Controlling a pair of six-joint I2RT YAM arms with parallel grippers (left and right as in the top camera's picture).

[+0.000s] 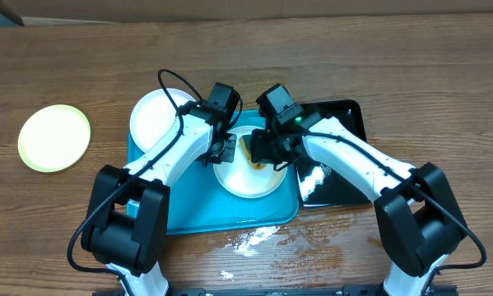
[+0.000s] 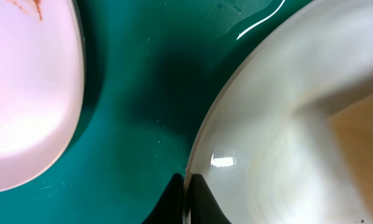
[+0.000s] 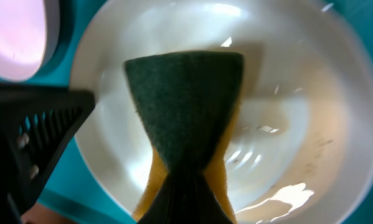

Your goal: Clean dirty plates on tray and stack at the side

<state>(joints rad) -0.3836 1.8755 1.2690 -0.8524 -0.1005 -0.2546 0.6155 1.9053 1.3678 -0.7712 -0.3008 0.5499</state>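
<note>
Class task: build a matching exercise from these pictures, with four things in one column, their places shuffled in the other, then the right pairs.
Things
1 yellow-green plate
2 sponge
3 black tray
4 left claw

Places
a gripping the centre white plate's rim
b on bare table, left of the turquoise tray
c squeezed in the right claw
d right of the turquoise tray, beside it

Pairs: 1-b, 2-c, 3-d, 4-a
</note>
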